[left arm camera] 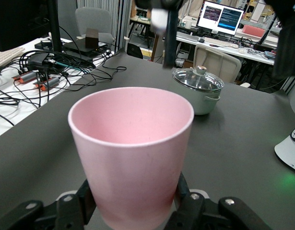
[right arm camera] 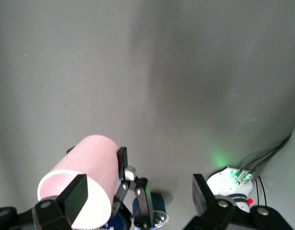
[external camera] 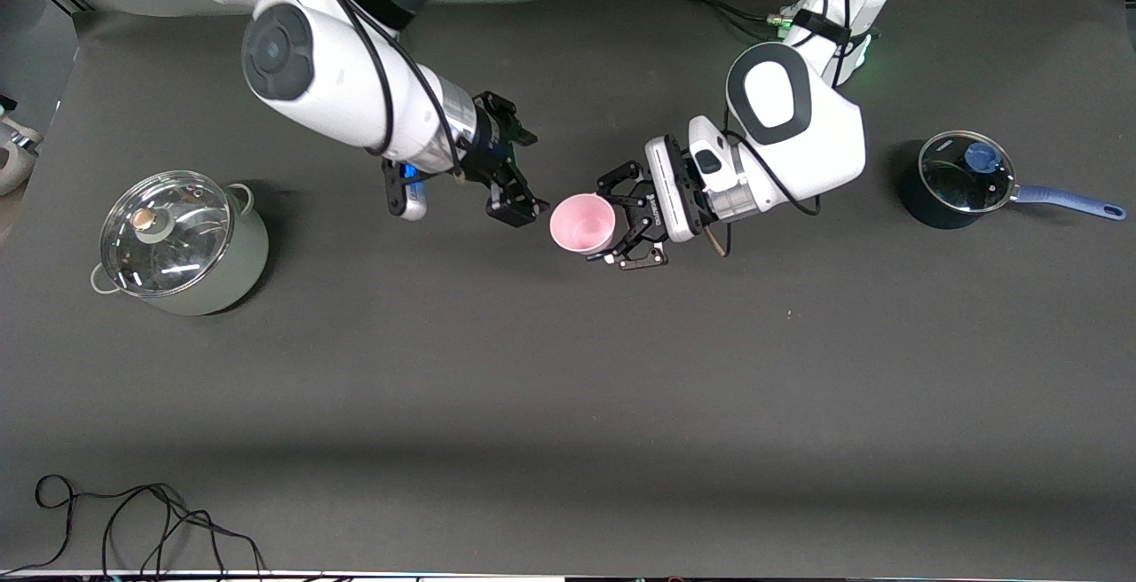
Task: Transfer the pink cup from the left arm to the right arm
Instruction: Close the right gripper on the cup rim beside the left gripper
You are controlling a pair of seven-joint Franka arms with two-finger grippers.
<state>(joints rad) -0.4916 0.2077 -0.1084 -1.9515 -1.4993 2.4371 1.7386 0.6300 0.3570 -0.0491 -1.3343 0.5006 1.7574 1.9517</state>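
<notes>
— Cup (external camera: 582, 224)?
— Pink, up in the air over the middle of the surface (external camera: 568, 369), clamped near its base by the left gripper (external camera: 632, 218). Roughly upright, mouth facing up. Fingers (left arm camera: 185, 203) pressed on both sides of the base in the left wrist view.

— Right gripper (external camera: 513, 200)?
— Over the surface just beside the cup's rim, not touching it. Spread wide in the right wrist view, one finger (right arm camera: 73, 196) in front of the cup's mouth, the other well apart from it.

— Anything else on the surface?
— Pale-green pot (external camera: 182, 243) with a glass lid toward the right arm's end. Dark saucepan (external camera: 958, 178) with a glass lid and blue handle toward the left arm's end. Loose black cable (external camera: 142, 520) near the front camera's edge.
</notes>
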